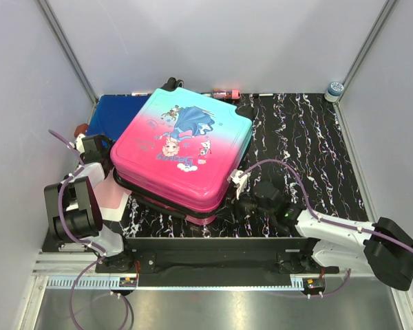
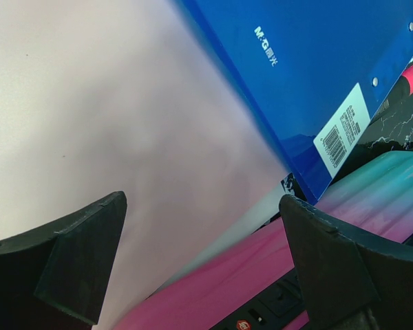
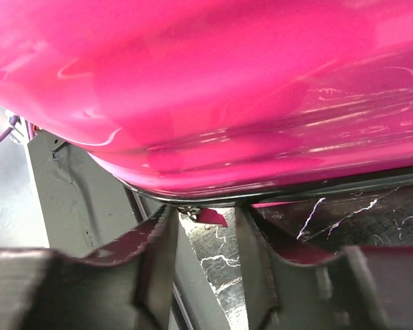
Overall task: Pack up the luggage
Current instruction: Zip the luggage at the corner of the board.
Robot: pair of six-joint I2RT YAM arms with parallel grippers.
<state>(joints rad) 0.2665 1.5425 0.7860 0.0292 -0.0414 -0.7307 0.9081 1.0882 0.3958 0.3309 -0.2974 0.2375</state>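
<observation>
Right end effector (image 3: 206, 227), glossy pink-to-teal luggage (image 1: 182, 148), cartoon princess print

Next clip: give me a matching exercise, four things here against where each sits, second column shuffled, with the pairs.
1. luggage
2. blue folder
3. left end effector
4. right end effector

A. open wide, beside the luggage's left edge
B. far left, partly hidden by the luggage
C. at the luggage's near edge, zip pull before it
D. lying on the marbled table

Pairs: 1-D, 2-B, 3-A, 4-C
</observation>
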